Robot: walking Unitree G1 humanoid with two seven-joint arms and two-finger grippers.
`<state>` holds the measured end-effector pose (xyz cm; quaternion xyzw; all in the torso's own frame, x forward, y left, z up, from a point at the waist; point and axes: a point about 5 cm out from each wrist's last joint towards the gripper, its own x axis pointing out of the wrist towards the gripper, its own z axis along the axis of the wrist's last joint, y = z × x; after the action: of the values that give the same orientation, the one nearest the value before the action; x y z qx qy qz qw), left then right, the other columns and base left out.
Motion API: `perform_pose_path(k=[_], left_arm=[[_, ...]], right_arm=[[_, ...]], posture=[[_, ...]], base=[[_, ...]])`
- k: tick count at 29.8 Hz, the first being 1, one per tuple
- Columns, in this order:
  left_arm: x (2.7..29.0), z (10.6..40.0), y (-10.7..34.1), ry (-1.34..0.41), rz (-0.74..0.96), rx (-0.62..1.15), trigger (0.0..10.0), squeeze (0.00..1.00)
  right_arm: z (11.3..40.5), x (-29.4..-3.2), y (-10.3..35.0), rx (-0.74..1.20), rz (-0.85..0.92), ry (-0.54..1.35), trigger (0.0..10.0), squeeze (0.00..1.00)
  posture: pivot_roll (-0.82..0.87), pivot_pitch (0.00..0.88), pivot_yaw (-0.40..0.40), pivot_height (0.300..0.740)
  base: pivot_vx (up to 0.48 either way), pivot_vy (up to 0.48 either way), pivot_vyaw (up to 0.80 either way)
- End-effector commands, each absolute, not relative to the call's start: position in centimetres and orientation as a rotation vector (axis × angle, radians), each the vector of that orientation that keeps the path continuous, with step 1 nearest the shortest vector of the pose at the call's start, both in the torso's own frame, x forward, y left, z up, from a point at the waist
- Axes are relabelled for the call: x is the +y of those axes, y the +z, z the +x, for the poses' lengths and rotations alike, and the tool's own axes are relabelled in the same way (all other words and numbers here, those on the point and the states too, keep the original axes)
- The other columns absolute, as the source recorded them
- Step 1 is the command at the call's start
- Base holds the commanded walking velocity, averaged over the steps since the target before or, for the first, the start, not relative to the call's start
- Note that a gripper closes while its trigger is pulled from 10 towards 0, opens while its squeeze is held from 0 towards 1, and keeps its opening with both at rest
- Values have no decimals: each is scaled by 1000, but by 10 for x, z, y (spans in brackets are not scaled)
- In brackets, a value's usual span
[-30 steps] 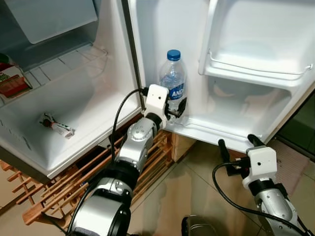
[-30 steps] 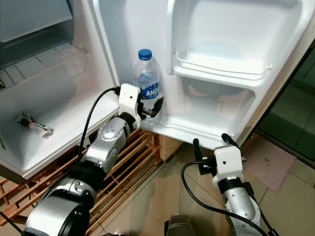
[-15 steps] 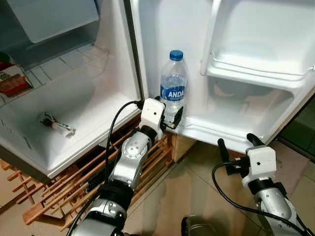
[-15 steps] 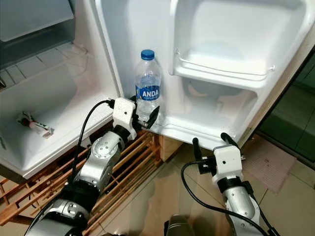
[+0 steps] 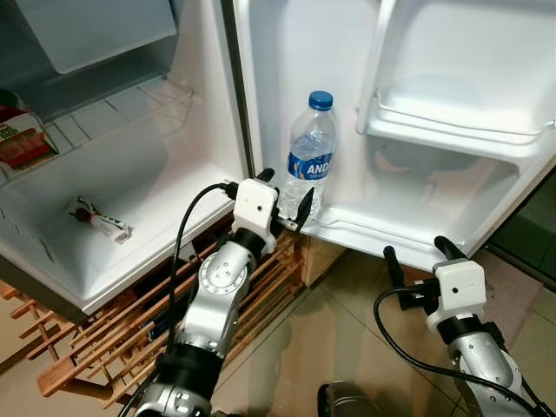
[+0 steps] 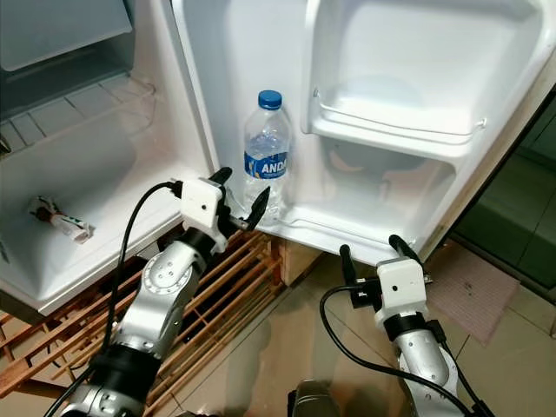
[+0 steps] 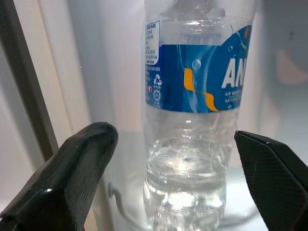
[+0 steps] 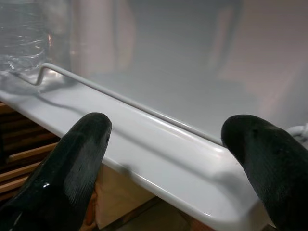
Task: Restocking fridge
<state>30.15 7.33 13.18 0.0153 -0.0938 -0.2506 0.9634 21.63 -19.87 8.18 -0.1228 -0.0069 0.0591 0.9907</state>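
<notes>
Bottle (image 5: 309, 156) stands in door shelf (image 5: 382, 236), left end

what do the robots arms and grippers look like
Both arms are silver metal with black joint rings. Each ends in a white boxy wrist housing carrying two long black fingers, textured on the pads: left gripper, right gripper. A black cable loops from each white housing back along the forearm.

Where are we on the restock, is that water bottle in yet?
Done: the water bottle stands upright on the fridge door's bottom shelf. In hand: nothing; the left gripper is open just short of it, the right gripper open below the shelf. Left: any further items.
</notes>
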Motion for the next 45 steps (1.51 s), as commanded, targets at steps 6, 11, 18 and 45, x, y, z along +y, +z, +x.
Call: perform_pose_path(k=[6, 11, 18, 45], left_arm=[[96, 291, 131, -501, 64, -128, 10000, 0], [110, 283, 129, -450, 83, -87, 10000, 0], [117, 264, 118, -453, 25, 16, 10000, 0], [122, 272, 124, -213, 74, -3, 10000, 0]], right_arm=[[218, -204, 72, 19, -252, 118, 10000, 0], [219, -206, 69, 34, -217, 95, 10000, 0], [232, -212, 84, 30, -147, 35, 10000, 0], [250, -180, 101, -26, -109, 94, 10000, 0]], posture=[[-205, 56, 30, 726], [-184, 54, 22, 726], [-145, 41, 12, 726], [-80, 50, -36, 726]], base=[[0, 0, 0], [0, 0, 0], [0, 0, 0], [0, 0, 0]])
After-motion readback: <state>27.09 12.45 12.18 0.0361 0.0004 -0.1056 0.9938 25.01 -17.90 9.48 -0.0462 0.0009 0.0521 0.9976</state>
